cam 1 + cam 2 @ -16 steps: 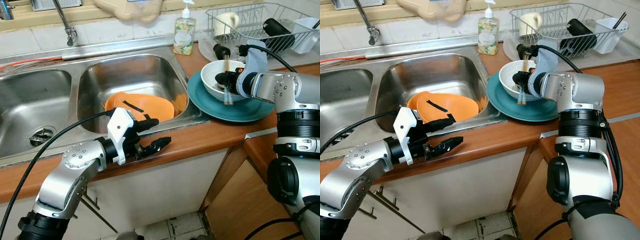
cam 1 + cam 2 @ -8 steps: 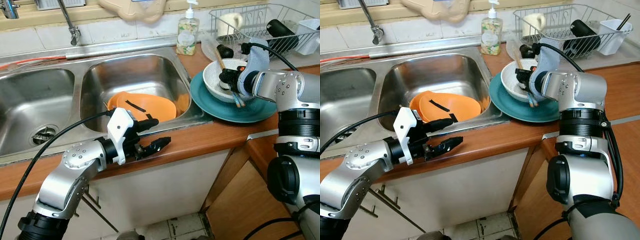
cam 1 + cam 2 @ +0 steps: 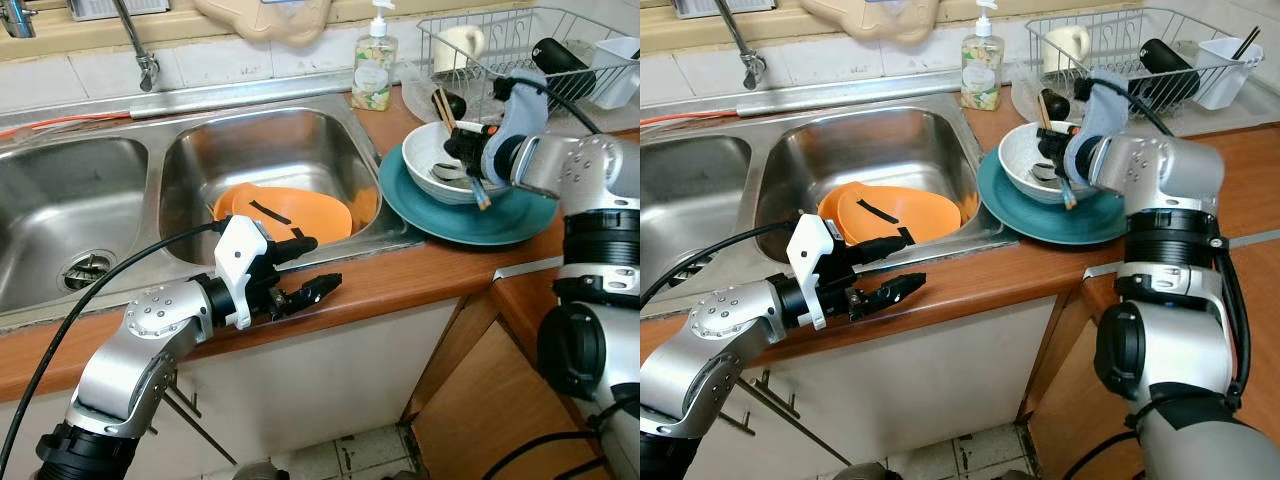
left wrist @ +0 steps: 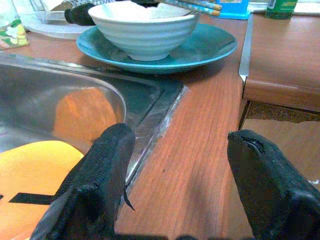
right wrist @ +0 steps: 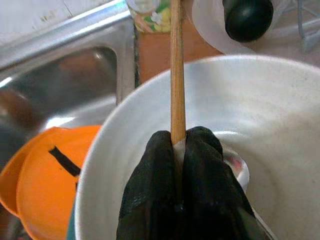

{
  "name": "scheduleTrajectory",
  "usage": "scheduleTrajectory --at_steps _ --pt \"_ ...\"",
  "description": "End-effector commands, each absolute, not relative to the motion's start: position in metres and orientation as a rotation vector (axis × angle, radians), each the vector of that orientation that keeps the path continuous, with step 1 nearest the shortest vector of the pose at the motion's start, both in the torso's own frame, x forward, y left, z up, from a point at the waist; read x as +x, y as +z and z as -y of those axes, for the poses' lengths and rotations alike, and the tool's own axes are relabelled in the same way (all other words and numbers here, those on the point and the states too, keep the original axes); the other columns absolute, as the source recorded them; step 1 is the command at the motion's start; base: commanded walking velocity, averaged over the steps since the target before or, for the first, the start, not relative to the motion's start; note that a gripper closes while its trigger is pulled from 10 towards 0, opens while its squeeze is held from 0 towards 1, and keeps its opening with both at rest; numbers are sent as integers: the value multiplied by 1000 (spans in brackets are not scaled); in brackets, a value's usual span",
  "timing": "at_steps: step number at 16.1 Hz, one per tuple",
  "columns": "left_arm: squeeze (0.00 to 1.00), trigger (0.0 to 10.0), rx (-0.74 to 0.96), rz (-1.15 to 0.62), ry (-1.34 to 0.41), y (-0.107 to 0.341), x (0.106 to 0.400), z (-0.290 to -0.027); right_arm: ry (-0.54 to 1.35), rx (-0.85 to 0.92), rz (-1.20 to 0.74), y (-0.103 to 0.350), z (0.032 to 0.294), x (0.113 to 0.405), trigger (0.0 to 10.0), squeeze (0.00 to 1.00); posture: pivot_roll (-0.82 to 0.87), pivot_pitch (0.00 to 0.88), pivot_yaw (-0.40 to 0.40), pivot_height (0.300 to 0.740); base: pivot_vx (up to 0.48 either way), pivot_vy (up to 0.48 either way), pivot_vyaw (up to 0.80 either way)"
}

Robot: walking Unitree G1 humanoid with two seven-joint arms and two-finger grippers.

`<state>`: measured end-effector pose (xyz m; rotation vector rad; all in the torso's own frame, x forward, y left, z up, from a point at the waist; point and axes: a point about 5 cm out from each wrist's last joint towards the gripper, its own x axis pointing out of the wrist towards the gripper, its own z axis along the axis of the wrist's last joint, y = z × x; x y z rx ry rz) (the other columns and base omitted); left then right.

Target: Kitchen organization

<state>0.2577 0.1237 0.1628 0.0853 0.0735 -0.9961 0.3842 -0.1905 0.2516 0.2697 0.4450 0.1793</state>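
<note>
A white bowl [image 3: 440,175] sits on a teal plate [image 3: 450,218] on the wooden counter, right of the sink. My right gripper [image 3: 468,150] hovers over the bowl, shut on a pair of wooden chopsticks [image 3: 441,103] that slant from the bowl's far rim down past its near rim. The right wrist view has the black fingers [image 5: 200,165] clamped on the chopsticks [image 5: 175,75] above the bowl's inside [image 5: 280,125]. My left gripper [image 3: 325,262] hangs open over the counter's front edge beside the sink corner, holding nothing; its fingers [image 4: 102,165] stand wide apart.
Orange plates [image 3: 290,212] lie in the right sink basin [image 3: 250,150]. A soap bottle [image 3: 373,70] stands behind the sink. A wire dish rack [image 3: 500,30] with a mug, a dark bottle and a white cutlery holder [image 3: 615,65] stands at the back right. A faucet [image 3: 135,45] rises at the back.
My right gripper has tilted the chopsticks from upright to slanted and has shifted slightly right over the bowl. My left arm has not moved.
</note>
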Motion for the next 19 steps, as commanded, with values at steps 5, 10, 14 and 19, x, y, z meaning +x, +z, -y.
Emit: scheduleTrajectory --at_steps 5,10,14,19 --pt "0 10000 104 -53 -1002 168 262 -124 325 345 -235 298 191 380 0 0 -35 0 53 740 0 0 0" --pt "0 10000 48 6 -985 182 270 -123 471 316 48 308 168 354 0 0 -39 0 70 740 0 0 0" --pt "0 10000 -14 59 -971 197 275 -126 596 284 138 295 140 325 1176 0 -30 0 75 740 0 0 0" --pt "0 10000 -242 128 -1020 229 285 -129 821 215 114 257 118 289 0 0 -2 0 74 740 0 0 0"
